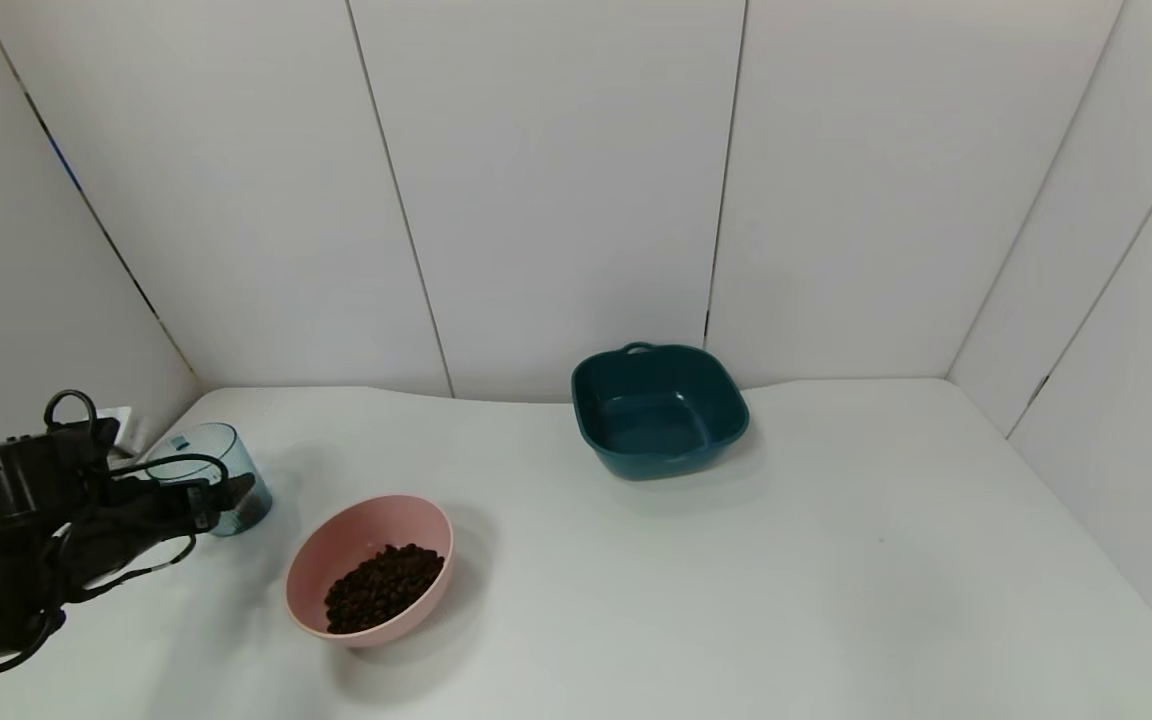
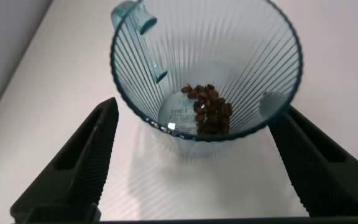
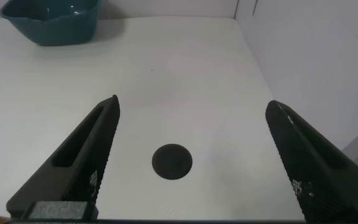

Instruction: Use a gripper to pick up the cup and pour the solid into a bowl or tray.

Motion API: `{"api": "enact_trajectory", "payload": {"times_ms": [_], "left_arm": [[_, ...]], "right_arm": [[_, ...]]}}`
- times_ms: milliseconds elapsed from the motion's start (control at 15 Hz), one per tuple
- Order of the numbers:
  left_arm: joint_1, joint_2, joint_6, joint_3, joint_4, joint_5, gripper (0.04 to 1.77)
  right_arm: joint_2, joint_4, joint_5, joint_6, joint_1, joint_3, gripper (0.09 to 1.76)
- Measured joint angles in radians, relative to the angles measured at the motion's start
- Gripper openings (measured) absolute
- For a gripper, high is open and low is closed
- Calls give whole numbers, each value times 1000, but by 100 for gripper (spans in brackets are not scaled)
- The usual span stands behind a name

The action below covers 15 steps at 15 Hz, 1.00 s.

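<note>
The pale-blue ribbed cup (image 1: pixel 204 452) stands upright on the table at the far left. In the left wrist view the cup (image 2: pixel 229 43) holds a small remnant of brown pellets (image 2: pixel 211 111) at its bottom. My left gripper (image 1: pixel 221 492) is open, and in its wrist view the left gripper (image 2: pixel 199 109) has a finger on each side of the cup. The pink bowl (image 1: pixel 331 535) sits just right of the cup and holds a heap of the solid (image 1: pixel 381 585). My right gripper (image 3: pixel 191 102) is open and empty above bare table, and it is out of the head view.
A dark teal squarish dish (image 1: pixel 658 412) with handles stands at the back centre and also shows in the right wrist view (image 3: pixel 51 22). A dark round spot (image 3: pixel 171 161) lies on the table under the right gripper. White walls enclose the table.
</note>
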Motion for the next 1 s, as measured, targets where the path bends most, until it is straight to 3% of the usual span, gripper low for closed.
{"api": "enact_trajectory", "payload": {"times_ms": [467,733,1000], "left_arm": [[6,-308,47,167,64,-2,170],[1,-535,49,271,144,-60,170],[-35,-769,50,367,225,-75,171]], "right_arm": [[0,0,0,0,0,0,171],[0,0,0,0,0,0,171],[0,0,0,0,0,0,171]]}}
